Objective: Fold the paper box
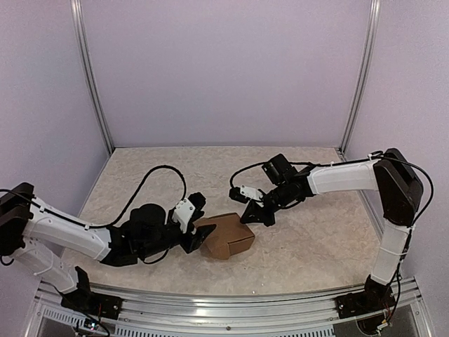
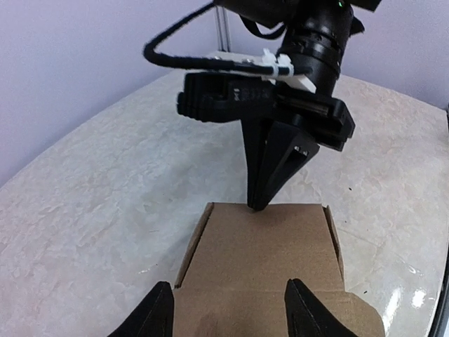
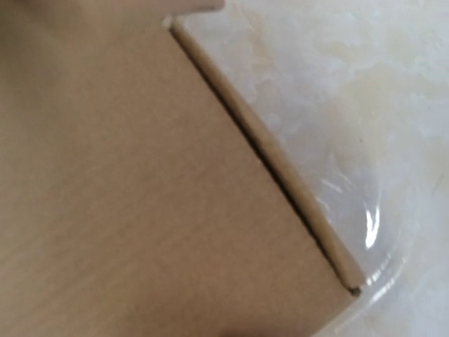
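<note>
The paper box (image 1: 228, 239) is a small brown cardboard box, folded up, on the table's near middle. In the left wrist view the paper box (image 2: 259, 246) shows its flat top with thin side flaps. My left gripper (image 1: 201, 235) is at the box's left end. Its fingers (image 2: 156, 312) are spread wide over the near part of the top, holding nothing that I can see. My right gripper (image 1: 252, 215) is at the box's far right edge. Its fingers (image 2: 270, 161) are pressed together, with the tip touching the top's far edge. The right wrist view is mostly filled by the box top (image 3: 140, 175).
The marbled tabletop (image 1: 316, 232) lies all round the box. Metal posts (image 1: 91, 77) and lilac walls close the back and sides. A metal rail (image 1: 231, 298) runs along the near edge. Black cables loop from both arms.
</note>
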You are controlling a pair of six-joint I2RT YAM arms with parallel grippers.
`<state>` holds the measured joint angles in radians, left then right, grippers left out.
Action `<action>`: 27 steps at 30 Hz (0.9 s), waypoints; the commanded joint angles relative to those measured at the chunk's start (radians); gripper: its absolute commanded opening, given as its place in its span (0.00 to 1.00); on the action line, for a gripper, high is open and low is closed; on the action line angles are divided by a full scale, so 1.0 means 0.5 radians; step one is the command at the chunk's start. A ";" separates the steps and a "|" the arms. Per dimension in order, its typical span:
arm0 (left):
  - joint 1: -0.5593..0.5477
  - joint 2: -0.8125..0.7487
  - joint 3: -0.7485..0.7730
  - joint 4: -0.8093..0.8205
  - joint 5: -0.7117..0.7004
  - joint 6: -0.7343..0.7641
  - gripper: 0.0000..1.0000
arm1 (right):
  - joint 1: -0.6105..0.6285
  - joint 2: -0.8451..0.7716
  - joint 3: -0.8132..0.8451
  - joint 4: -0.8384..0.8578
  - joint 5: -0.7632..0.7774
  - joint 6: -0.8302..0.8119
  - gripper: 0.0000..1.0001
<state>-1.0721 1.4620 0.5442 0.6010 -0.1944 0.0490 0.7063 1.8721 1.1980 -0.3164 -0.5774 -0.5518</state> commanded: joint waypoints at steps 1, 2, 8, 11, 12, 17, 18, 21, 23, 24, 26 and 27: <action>-0.200 -0.318 -0.343 0.321 -0.753 -0.292 0.53 | -0.003 0.015 -0.116 -0.196 0.148 -0.001 0.01; -0.226 -0.428 -0.431 0.311 -0.849 -0.499 0.53 | -0.004 0.010 -0.122 -0.193 0.148 -0.001 0.01; -0.150 -0.464 -0.514 -0.229 -0.837 -1.435 0.48 | -0.004 -0.023 -0.102 -0.186 0.117 0.013 0.02; -0.096 -0.184 -0.278 -0.299 -0.702 -1.299 0.48 | -0.004 -0.048 -0.106 -0.168 0.106 0.030 0.02; -0.094 -0.060 -0.189 -0.351 -0.712 -1.267 0.46 | -0.004 -0.055 -0.103 -0.166 0.106 0.036 0.01; -0.202 0.120 -0.054 -0.492 -0.926 -1.329 0.45 | -0.004 -0.141 -0.099 -0.200 0.152 0.031 0.02; -0.236 0.093 -0.082 -0.490 -0.949 -1.349 0.44 | -0.004 -0.174 -0.099 -0.206 0.168 0.021 0.02; -0.307 -0.025 -0.118 -0.741 -1.008 -1.547 0.44 | -0.002 -0.278 -0.038 -0.256 0.216 -0.002 0.03; -0.363 -0.113 -0.122 -1.013 -1.084 -1.784 0.44 | 0.008 -0.328 0.040 -0.285 0.255 -0.007 0.04; -0.394 -0.148 -0.143 -1.096 -1.122 -1.897 0.43 | 0.024 -0.344 0.082 -0.293 0.270 -0.008 0.05; -0.425 -0.236 -0.198 -1.185 -1.133 -2.091 0.45 | 0.072 -0.347 0.165 -0.311 0.299 -0.028 0.07; -0.428 -0.257 -0.220 -1.241 -1.125 -2.190 0.46 | 0.108 -0.327 0.208 -0.324 0.322 -0.042 0.07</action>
<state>-1.2633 1.3945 0.4816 0.1825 -0.6983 -0.8082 0.7113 1.7290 1.2190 -0.4454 -0.4606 -0.5522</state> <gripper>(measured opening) 0.444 0.063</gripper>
